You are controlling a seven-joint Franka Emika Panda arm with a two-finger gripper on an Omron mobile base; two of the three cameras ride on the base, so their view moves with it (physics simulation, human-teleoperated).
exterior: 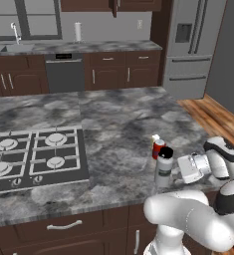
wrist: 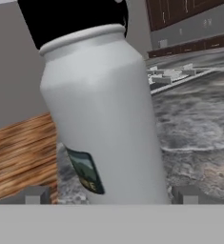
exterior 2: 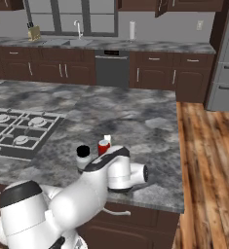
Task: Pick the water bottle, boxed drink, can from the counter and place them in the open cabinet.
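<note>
On the left of the left base view a gas cooktop (exterior: pixel 36 157) is set into the grey marbled desk (exterior: pixel 123 124), well apart from the jaws. Right of it, near the desk's front edge, the water bottle (exterior: pixel 164 167) stands upright with its black cap on top. Just behind the bottle, on the side away from the jaws, sits the red can (exterior: pixel 158 148), and the boxed drink (exterior: pixel 155 139) peeks out just behind the can; whether the three touch cannot be told. Further right, the gripper (exterior: pixel 180 169) lies roughly level at the bottle's height, its front right beside the bottle's body.

In the hand view the water bottle (wrist: pixel 101 119) looms very close and tilted in the picture, its pale body sitting between the two dark fingertips (wrist: pixel 35 194), one low at each side of it. The jaws are released, spread wide, with a gap showing between each tip and the bottle's wall, so nothing is grasped. Wood floor (wrist: pixel 18 157) shows past the bottle on the left, marbled desk on the right
</note>
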